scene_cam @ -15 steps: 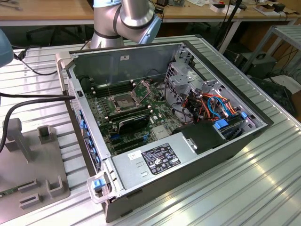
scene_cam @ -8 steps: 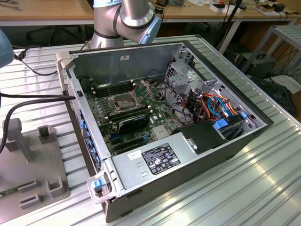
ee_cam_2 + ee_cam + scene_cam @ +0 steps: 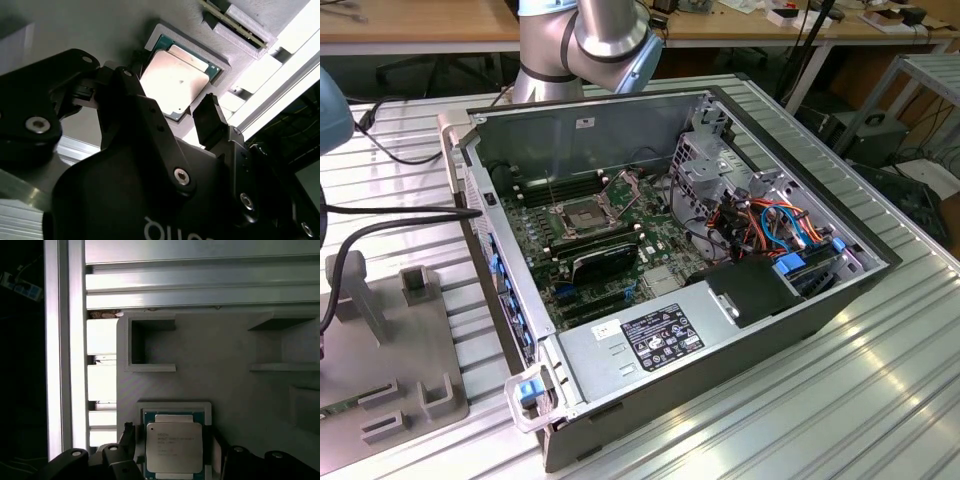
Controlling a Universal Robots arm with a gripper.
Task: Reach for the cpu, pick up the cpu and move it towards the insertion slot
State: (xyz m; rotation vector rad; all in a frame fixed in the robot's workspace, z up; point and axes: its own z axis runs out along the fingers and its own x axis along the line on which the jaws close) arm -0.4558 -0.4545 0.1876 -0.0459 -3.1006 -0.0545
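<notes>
Two spread fingers (image 3: 211,120) either side of the cpu (image 3: 175,80) in its holder (image 3: 224,66)

The pincer (image 3: 167,92) stands spread astride the cpu (image 3: 175,75) lying in its grey holder (image 3: 223,64).

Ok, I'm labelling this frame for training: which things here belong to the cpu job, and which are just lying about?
Job in hand:
- cpu, lying in its grey holder
- gripper, open, straddling the cpu
- insertion slot, inside the open computer case

Lying about:
- label sticker
- coloured cables
- black heatsink block
</notes>
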